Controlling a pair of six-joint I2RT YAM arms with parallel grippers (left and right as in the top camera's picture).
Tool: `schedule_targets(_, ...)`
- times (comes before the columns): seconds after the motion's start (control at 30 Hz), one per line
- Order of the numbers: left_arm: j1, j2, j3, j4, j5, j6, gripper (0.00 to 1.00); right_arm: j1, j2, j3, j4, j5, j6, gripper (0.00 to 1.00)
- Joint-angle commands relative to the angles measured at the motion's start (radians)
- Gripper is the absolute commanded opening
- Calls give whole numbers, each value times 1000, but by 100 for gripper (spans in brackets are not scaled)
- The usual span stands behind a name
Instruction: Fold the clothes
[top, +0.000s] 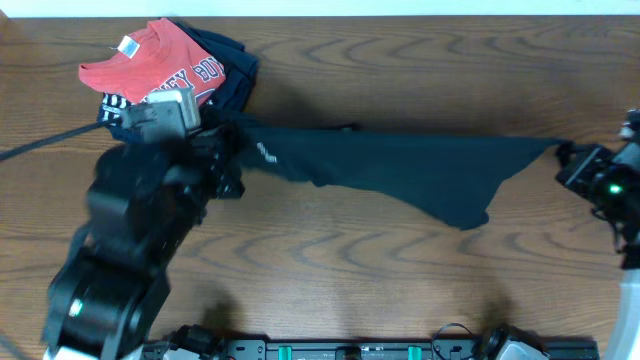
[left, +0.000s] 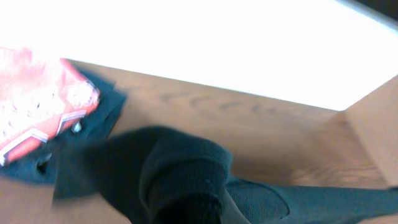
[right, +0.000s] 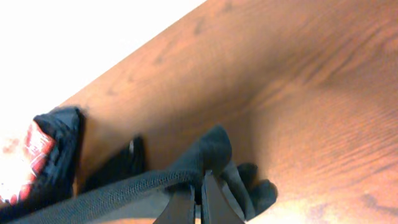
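Note:
The clothes, a black T-shirt (top: 400, 165), are pulled out in a long band across the middle of the table, with a small white logo (top: 266, 152) near the left end. My left gripper (top: 238, 148) is shut on the left end. In the left wrist view bunched black fabric (left: 180, 174) covers the jaws, so the fingers are hidden. My right gripper (top: 563, 153) is shut on the right tip of the shirt. In the right wrist view its fingers (right: 214, 202) are pressed together on a rolled hem (right: 143, 183). A lobe of cloth (top: 462, 208) sags toward the front.
A red T-shirt with white lettering (top: 160, 60) lies on a navy garment (top: 236, 68) at the back left, just behind my left arm (top: 130, 240). The pile also shows in the left wrist view (left: 37, 106). Bare wood table (top: 330, 270) lies in front of the shirt.

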Motion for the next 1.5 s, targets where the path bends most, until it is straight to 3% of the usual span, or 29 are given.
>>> schedule_targets(0.0, -28, -42, 69, 35, -23, 61, 6, -35, -10, 148, -60, 42, 17, 1)
schedule_targets(0.1, -65, -49, 130, 68, 49, 105, 6, -37, -10, 287, -142, 42, 17, 1)
schedule_targets(0.3, -104, -47, 241, 79, 56, 138, 6, -38, -10, 519, -266, 88, 17, 1)
schedule_targets(0.53, -104, -7, 282, 109, -16, 239, 6, -37, 2, 603, -282, 234, 17, 1)
schedule_targets(0.67, -104, 123, 282, 100, -15, 255, 8, -36, 78, 602, -262, 275, 13, 1)
schedule_targets(0.87, -104, 447, 304, 151, 24, 264, 9, -36, 290, 602, -118, 118, -14, 1)
schedule_targets(0.97, -104, 595, 417, 200, 26, 327, 9, -38, 387, 602, 97, -24, -2, 1)
schedule_targets(1.1, -104, 750, 753, 171, 25, 422, 10, -89, 450, 622, 371, -183, 84, 1)
schedule_targets(1.2, -117, 812, 1005, 100, 26, 461, 10, -167, 455, 645, 473, -246, 154, 1)
schedule_targets(1.33, -139, 829, 1164, 7, 26, 508, 10, -270, 447, 671, 435, -291, 145, 1)
schedule_targets(1.47, -149, 825, 1169, -209, 25, 496, 9, -324, 447, 669, 291, -325, 41, 1)
